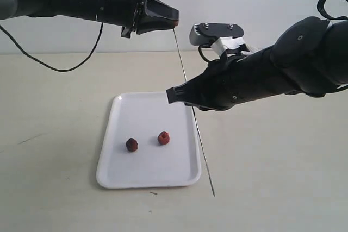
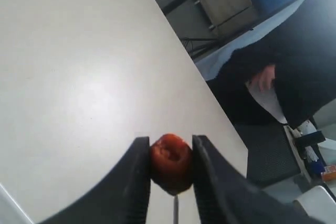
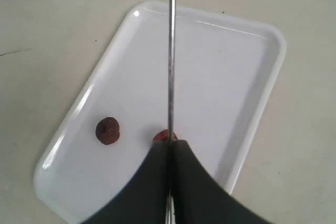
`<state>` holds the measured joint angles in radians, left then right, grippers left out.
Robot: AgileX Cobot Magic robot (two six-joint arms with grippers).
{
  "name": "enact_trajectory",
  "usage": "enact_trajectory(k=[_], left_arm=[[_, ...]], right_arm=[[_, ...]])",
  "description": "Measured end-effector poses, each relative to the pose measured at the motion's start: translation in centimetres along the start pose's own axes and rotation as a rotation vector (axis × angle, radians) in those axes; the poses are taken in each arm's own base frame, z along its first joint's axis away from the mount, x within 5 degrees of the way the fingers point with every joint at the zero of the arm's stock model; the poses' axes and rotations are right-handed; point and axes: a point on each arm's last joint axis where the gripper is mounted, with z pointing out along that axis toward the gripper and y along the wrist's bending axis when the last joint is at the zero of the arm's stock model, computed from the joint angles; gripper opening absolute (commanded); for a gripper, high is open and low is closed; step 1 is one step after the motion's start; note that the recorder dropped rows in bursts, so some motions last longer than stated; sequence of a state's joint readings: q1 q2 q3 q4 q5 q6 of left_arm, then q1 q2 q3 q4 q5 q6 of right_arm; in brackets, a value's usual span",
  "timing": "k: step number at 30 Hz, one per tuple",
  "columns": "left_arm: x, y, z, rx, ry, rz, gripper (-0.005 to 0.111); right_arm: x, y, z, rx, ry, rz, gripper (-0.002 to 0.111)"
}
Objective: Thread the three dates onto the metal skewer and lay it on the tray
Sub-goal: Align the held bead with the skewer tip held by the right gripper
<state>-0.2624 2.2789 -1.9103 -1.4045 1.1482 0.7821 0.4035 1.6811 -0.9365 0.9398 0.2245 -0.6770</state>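
My left gripper (image 1: 175,19) (image 2: 170,156) is high above the table, shut on a reddish date (image 2: 170,162). The skewer's tip (image 2: 175,211) meets that date from below. The thin metal skewer (image 1: 187,88) (image 3: 171,51) runs steeply from the left gripper down past the tray's right edge. My right gripper (image 1: 171,96) (image 3: 171,148) is shut on the skewer partway along it. Two dates lie on the white tray (image 1: 117,172) (image 3: 252,77): a dark one (image 1: 131,144) (image 3: 107,130) and a redder one (image 1: 163,138) (image 3: 163,136), half hidden behind my right fingers.
The beige table (image 1: 272,177) surrounds the tray. A black cable (image 1: 49,63) hangs from the left arm at the back left. Past the table's edge in the left wrist view there are furniture and a seated person (image 2: 283,82).
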Motion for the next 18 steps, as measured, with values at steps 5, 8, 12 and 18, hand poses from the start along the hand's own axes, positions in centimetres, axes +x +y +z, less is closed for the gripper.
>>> enact_trajectory(k=[5,8,12,18], left_arm=[[-0.03,0.04,-0.07,-0.001,-0.001,0.000,0.027],[-0.03,0.04,-0.07,-0.001,-0.001,0.000,0.027],[-0.03,0.04,-0.07,-0.001,-0.001,0.000,0.027],[-0.03,0.04,-0.07,-0.001,-0.001,0.000,0.027]], right_arm=[[-0.14,-0.12,0.00,0.013,-0.016,0.000,0.000],[-0.23,-0.17,0.00,0.019,-0.025,0.003,0.000],[-0.29,-0.22,-0.01,0.024,-0.032,0.007,0.000],[-0.29,-0.22,-0.01,0.024,-0.032,0.007,0.000]])
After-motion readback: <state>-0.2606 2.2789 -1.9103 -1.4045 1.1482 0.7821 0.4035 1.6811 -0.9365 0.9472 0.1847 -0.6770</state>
